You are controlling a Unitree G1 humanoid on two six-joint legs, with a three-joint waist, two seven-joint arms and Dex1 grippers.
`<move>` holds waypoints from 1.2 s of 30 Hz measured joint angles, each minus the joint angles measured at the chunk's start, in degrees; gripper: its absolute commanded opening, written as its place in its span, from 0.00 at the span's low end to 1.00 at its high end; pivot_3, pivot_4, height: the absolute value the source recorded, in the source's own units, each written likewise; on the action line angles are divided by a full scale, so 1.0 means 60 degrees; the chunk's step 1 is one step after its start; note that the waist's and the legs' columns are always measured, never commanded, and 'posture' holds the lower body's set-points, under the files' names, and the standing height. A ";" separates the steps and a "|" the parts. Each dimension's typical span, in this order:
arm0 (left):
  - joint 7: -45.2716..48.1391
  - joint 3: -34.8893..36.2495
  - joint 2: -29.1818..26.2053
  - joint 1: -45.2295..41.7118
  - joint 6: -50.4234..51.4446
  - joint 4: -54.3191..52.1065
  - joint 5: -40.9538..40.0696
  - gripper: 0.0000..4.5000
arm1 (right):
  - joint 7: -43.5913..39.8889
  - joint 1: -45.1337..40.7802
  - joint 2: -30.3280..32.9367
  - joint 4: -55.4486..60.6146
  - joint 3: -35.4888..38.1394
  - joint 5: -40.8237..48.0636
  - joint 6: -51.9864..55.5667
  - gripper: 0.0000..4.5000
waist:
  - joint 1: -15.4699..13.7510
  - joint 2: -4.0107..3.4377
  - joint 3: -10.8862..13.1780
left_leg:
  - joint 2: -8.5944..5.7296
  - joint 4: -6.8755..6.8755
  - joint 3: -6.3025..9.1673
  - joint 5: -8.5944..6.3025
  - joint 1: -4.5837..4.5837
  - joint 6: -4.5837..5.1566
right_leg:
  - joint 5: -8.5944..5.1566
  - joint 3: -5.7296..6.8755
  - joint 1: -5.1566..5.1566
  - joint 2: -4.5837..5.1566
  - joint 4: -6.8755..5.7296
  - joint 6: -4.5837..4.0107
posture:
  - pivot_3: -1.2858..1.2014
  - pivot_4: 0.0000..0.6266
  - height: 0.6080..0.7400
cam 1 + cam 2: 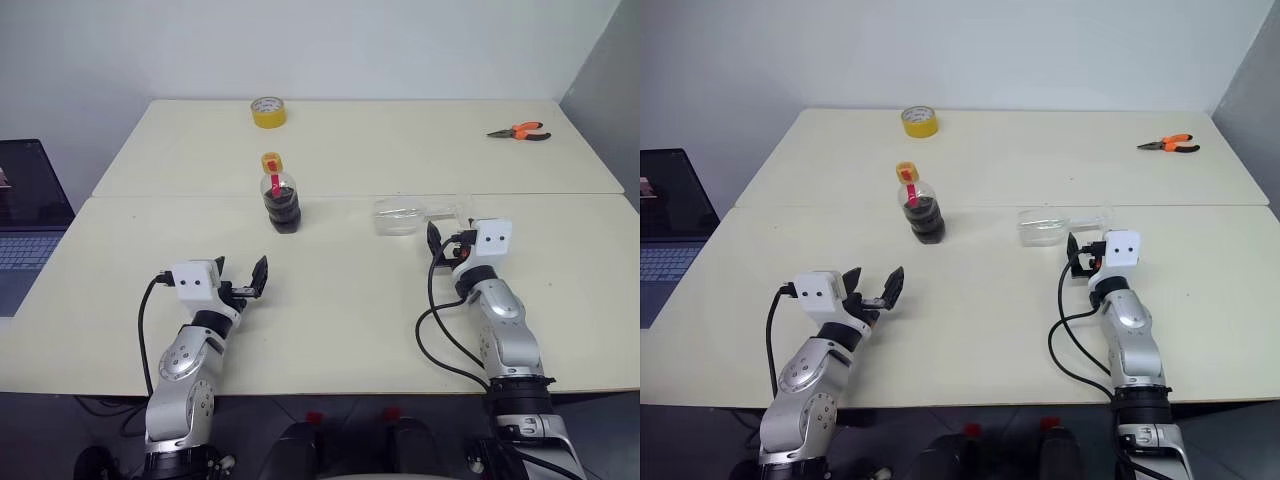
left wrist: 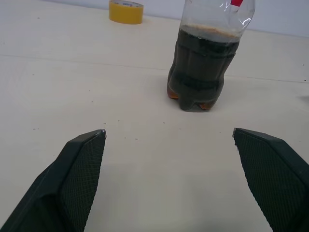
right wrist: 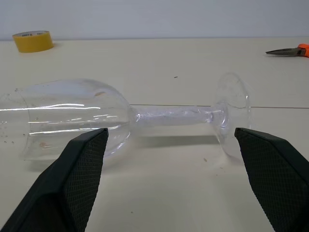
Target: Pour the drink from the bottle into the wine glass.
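wine glass (image 3: 130, 116) is lying on its side on the worktop (image 1: 340, 300), so it has to be stood up before any pour can happen. right gripper (image 3: 169, 145) sits just short of the stem, fingers spread wide either side of it, holding nothing; looks lined up to take the stem and right the glass. bottle (image 1: 281, 200) stands upright near the worktop's middle, yellow cap on, drink (image 2: 200, 67) filling roughly the lower half. left gripper (image 2: 169, 137) faces it from a short way off, also spread wide and empty, aimed at the body for a side grab. Cap still has to come off by my read. Count: 1 bottle, 1 wine glass, 2 grippers, 1 yellow tape roll (image 1: 268, 111) at the far edge, 1 pair of orange pliers (image 1: 520, 131) far right, laptop (image 1: 25, 220) off to the left
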State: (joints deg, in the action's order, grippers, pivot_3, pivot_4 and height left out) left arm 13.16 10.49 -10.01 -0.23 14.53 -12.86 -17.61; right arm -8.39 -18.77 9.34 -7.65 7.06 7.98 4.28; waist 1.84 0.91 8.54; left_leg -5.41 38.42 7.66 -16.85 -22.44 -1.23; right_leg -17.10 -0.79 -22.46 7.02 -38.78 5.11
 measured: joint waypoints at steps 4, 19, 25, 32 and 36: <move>0.0020 0.0000 -0.0001 0.0001 -0.0003 0.0000 -0.0001 0.99 | -0.0032 0.0000 -0.0002 0.0000 0.0008 0.0005 -0.0019 1.00 | 0.0000 0.0000 0.0000 | 0.0000 -0.0001 -0.0001 0.0000 0.0000 0.0000 | 0.0000 -0.0001 -0.0001 0.0000 0.0000 0.0000 | 0.52 0.24 1.00; 0.0253 -0.0039 -0.0363 -0.1431 -0.0408 0.1162 0.0252 0.99 | -0.2348 -0.0082 0.0405 0.2006 -0.1127 0.0924 0.0112 1.00 | -0.0001 -0.0004 0.0003 | 0.0006 -0.0003 -0.0004 0.0000 -0.0002 0.0000 | 0.0000 -0.0003 -0.0013 -0.0007 -0.0003 0.0000 | 0.52 0.24 1.00; 0.0402 -0.0186 -0.0478 -0.2905 -0.0481 0.2545 0.0431 0.99 | -0.3675 -0.0178 0.1128 0.2640 -0.2031 0.1321 0.1566 1.00 | -0.0045 0.0006 0.0006 | -0.0004 0.0008 0.0010 0.0000 -0.0010 0.0000 | 0.0001 0.0012 -0.0006 0.0000 0.0008 0.0001 | 0.52 0.24 1.00; 0.0692 -0.0389 -0.0532 -0.3725 -0.0810 0.3575 0.0607 0.99 | -0.4737 -0.0120 0.1838 0.3435 -0.2698 0.1529 0.2835 1.00 | -0.0009 0.0007 0.0007 | 0.0002 -0.0004 0.0008 0.0000 -0.0010 0.0000 | 0.0001 0.0011 -0.0016 0.0000 0.0008 0.0001 | 0.52 0.24 1.00; 0.0747 -0.0466 -0.0536 -0.4067 -0.0853 0.4149 0.0751 0.99 | -0.4799 -0.0069 0.1803 0.3474 -0.2728 0.1521 0.3053 1.00 | -0.0013 0.0010 0.0009 | -0.0003 0.0000 0.0008 0.0000 -0.0016 0.0000 | 0.0001 0.0010 -0.0019 0.0003 0.0008 0.0001 | 0.52 0.24 1.00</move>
State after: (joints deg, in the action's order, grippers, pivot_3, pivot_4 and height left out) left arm 17.64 7.69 -13.23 -24.63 9.41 12.03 -13.11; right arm -37.18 -19.18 20.16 13.20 -9.31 17.11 22.60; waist 1.76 0.97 8.59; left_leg -5.43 38.42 7.71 -16.85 -22.53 -1.23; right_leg -17.09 -0.73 -22.57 7.04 -38.74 5.12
